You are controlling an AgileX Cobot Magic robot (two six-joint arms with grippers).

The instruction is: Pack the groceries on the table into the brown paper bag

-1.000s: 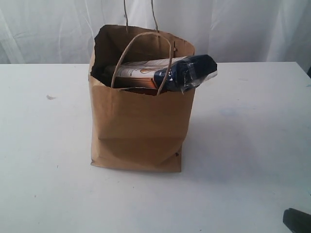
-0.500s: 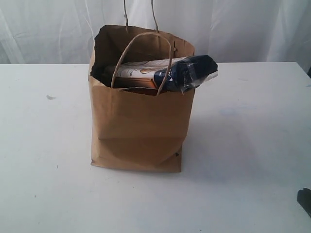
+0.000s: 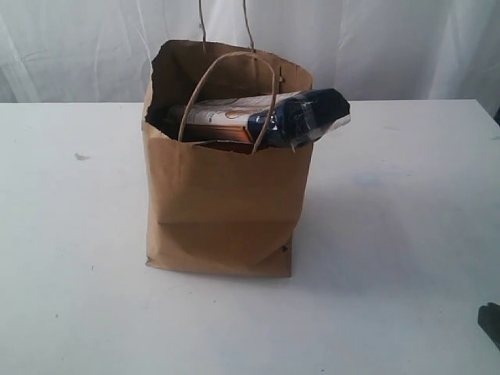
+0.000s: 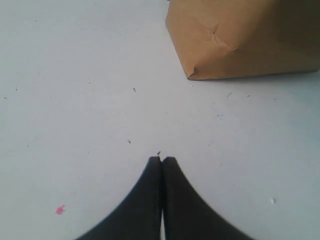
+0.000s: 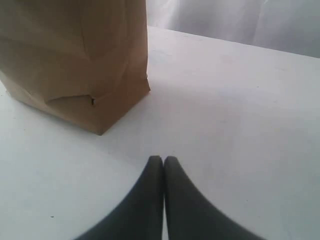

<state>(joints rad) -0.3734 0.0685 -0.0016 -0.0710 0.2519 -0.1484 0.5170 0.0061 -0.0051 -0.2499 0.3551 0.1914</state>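
Note:
The brown paper bag (image 3: 223, 203) stands upright mid-table, its two handles up. A long spaghetti packet (image 3: 266, 116) lies across its mouth, and the dark blue end (image 3: 312, 113) pokes out over the right rim. What lies deeper in the bag is hidden. My left gripper (image 4: 162, 160) is shut and empty over the bare white table (image 3: 391, 234), apart from a lower corner of the bag (image 4: 235, 40). My right gripper (image 5: 163, 159) is also shut and empty, short of the bag's other lower corner (image 5: 75, 65). A dark bit of the right arm (image 3: 491, 320) shows at the exterior view's lower right edge.
A white curtain (image 3: 375, 47) hangs behind the table's far edge. A small grey mark (image 3: 81, 156) sits on the table to the left of the bag. A pink speck (image 4: 60, 209) and tiny dark flecks dot the surface near the left gripper.
The dark piece of the right arm at the exterior view's lower right has drawn back toward the edge. The bag and packet have not moved.

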